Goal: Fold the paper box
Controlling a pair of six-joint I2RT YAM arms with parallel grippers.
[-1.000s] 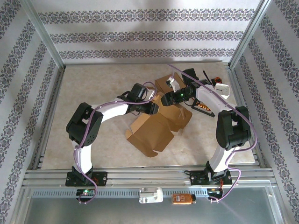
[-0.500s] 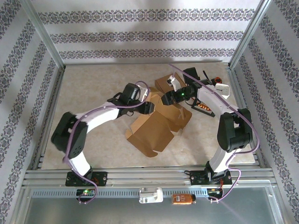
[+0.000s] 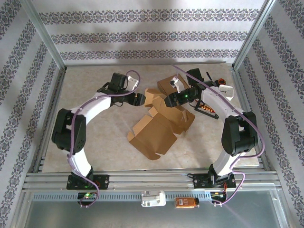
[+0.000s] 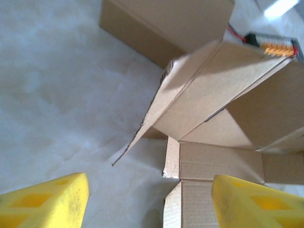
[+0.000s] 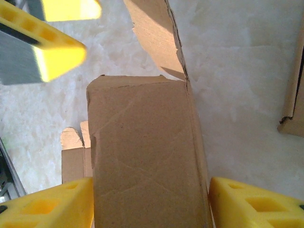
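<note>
Paper box [image 3: 159,127] lies part-opened on the counter [image 3: 114,152], in front of and below both claws. Its raised panel [image 5: 147,156] sits between the fingers of the right claw [image 3: 172,99], with the pads against both edges, so that claw is clamped across the panel's width. Just beside it, the left claw [image 3: 140,99] is spread wide with nothing between its fingers, and a lifted flap [image 4: 190,95] stands just ahead of it. A smaller closed carton [image 3: 166,84] sits just beyond both claws. This looks like the wall-raising step: one side pinned, the other flap loose. Next, I'd say, the left claw needs to catch that flap and turn it inward along its crease while the right claw steadies the panel.
</note>
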